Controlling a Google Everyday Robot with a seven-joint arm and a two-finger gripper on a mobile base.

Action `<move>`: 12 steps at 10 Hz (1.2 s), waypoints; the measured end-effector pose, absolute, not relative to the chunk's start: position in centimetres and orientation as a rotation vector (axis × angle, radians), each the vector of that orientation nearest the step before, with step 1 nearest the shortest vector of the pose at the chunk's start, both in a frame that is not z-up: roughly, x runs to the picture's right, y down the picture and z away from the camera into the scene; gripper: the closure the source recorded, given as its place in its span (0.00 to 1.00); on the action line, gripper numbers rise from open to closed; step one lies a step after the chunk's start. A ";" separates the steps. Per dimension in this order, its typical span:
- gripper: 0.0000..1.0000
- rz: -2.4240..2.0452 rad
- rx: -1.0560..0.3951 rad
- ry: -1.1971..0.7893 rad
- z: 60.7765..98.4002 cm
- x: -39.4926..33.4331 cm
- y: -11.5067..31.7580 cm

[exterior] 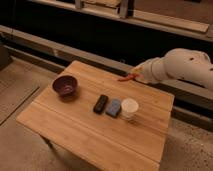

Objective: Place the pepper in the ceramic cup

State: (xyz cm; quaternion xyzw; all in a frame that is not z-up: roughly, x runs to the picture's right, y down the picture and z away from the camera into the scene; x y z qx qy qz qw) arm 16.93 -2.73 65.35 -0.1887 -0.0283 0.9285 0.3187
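Camera view, right of centre: the slender red-orange chili pepper (125, 78) is clenched at one end by the gripper (131, 76), above the wooden table (90, 130). It is judged light and slightly soft. The small white ceramic cup (130, 107) is seen lower in the frame.

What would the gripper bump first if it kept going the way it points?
Likely the maroon bowl. The gripper, shut on the pepper, points left in the picture over the table's far side, toward the bowl; it may be high enough to pass over it. The ceramic cup lies off that line.
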 end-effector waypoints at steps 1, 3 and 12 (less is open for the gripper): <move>1.00 2.409 -0.500 -0.039 65.3 17.6 -0.9; 1.00 2.307 -0.466 0.036 65.3 18.4 1.8; 1.00 2.073 -0.118 0.201 67.2 19.4 -2.2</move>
